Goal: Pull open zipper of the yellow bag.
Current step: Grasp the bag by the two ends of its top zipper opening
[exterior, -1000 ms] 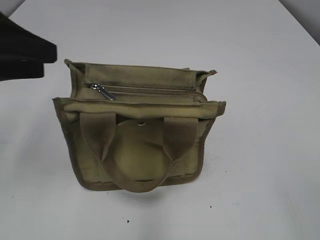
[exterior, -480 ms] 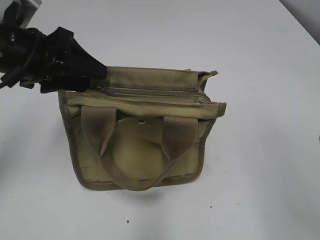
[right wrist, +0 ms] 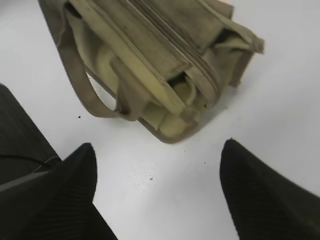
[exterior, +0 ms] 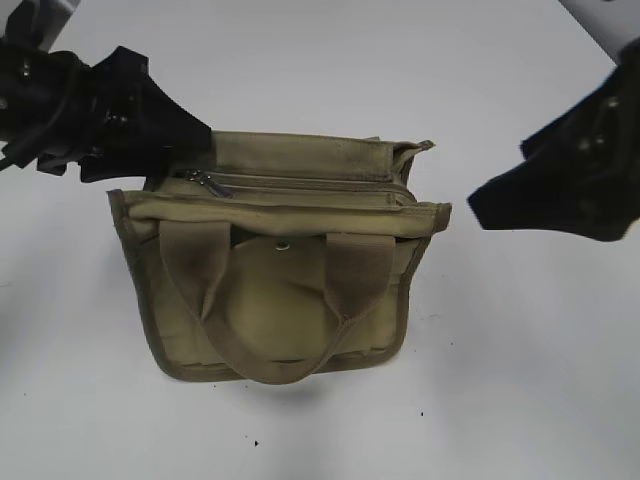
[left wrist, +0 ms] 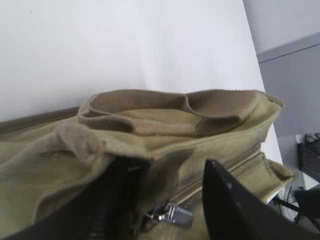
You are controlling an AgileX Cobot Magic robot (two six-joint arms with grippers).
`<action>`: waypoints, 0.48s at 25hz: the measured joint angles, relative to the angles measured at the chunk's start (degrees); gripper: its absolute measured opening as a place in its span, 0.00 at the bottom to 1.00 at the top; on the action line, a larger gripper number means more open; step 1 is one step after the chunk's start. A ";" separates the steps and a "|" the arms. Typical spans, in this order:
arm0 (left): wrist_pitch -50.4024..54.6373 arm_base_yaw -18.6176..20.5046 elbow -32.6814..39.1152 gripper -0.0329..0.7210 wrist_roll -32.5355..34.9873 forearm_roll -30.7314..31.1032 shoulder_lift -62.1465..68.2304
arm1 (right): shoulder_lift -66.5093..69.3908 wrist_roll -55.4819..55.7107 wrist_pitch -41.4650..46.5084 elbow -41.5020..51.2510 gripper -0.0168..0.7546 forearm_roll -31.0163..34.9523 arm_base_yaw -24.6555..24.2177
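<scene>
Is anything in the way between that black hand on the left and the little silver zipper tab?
Nothing visible is. In the left wrist view the left hand has its open fingers on either side of the zipper pull tab, with no strap or flap between them. The yellow bag has its handles lying lower, off the zipper.

Matte black tools (exterior: 185, 135) with ribbed finger pads (right wrist: 60, 200)
</scene>
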 joint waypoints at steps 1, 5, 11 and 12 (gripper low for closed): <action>-0.31 0.00 0.00 0.56 -0.06 -1.12 0.33 | 1.61 -0.85 -0.48 -1.20 0.79 0.00 1.59; -0.62 0.00 0.00 0.36 -0.11 -4.47 2.77 | 8.93 -3.49 -3.17 -5.93 0.79 0.04 7.28; 2.31 0.00 -0.05 0.08 -0.11 -9.08 3.96 | 17.65 -5.47 -6.28 -14.37 0.79 -0.59 13.88; 2.92 0.00 -0.05 0.06 0.06 -10.17 3.81 | 19.07 -5.73 -6.69 -15.93 0.79 -0.83 14.66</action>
